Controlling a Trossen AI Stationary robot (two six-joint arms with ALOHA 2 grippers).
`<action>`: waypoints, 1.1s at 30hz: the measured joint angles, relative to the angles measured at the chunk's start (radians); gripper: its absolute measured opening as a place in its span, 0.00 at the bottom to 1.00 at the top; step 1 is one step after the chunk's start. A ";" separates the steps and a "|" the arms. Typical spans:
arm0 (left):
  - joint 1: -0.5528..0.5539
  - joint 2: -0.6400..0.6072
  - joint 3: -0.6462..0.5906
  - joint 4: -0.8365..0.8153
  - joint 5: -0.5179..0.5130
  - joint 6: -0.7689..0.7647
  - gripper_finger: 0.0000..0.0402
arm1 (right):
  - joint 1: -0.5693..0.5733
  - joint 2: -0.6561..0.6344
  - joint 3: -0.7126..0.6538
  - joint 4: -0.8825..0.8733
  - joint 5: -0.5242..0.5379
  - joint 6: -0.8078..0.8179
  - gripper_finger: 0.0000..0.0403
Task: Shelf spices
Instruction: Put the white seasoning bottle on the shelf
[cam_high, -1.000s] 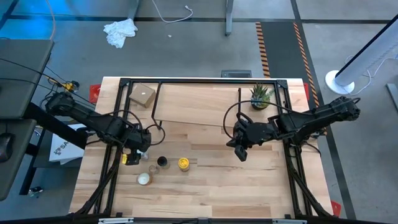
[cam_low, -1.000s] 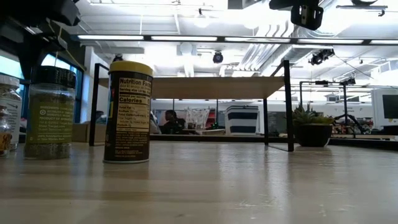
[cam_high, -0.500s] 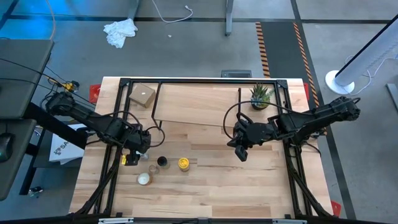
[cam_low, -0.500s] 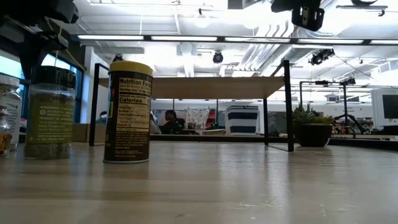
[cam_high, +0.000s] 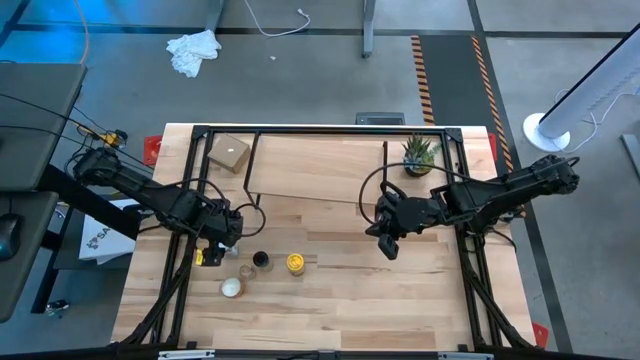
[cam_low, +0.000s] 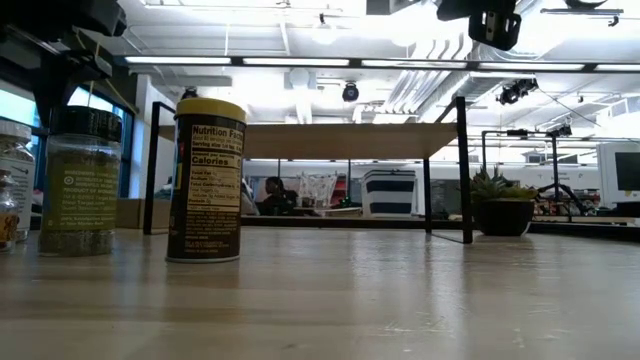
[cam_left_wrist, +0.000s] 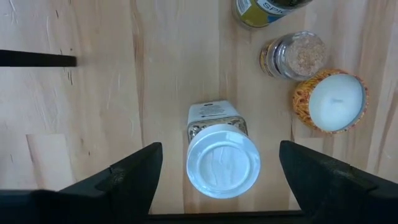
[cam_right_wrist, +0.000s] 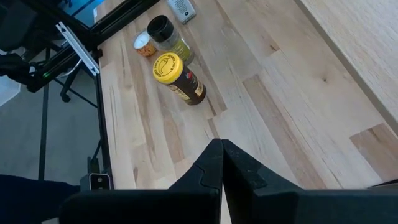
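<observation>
The left gripper (cam_high: 222, 232) is hovering over the near-left part of the table (cam_high: 400, 300), straight above a white-capped jar (cam_left_wrist: 222, 155) that is standing upright between its fingers (cam_left_wrist: 130, 174). The jaws are spread wide apart, with clear wood showing on both sides of the jar, so nothing is being touched.

Just beside that jar, three more things are clustering: a small clear glass jar (cam_left_wrist: 293, 55), a white candle in an orange holder (cam_left_wrist: 336, 102), and a black-capped jar (cam_low: 78, 180). The yellow jar (cam_high: 295, 263) is standing a little to their right, upright on the table.

The shelf (cam_low: 345, 140) is standing across the far half of the table, well apart from the jars.

The right gripper (cam_high: 388, 243) is hanging right of centre, its jaws pressed together and holding nothing.
</observation>
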 joint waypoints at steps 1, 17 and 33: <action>0.000 0.000 0.000 0.001 0.000 0.001 0.80 | 0.000 0.000 0.000 -0.002 0.000 -0.004 0.00; 0.000 0.000 -0.097 0.025 0.041 -0.125 0.80 | 0.000 0.000 0.000 -0.020 0.000 -0.025 0.00; 0.000 0.000 -0.224 0.190 0.054 -0.129 0.80 | 0.000 0.000 0.000 -0.039 -0.003 -0.031 0.00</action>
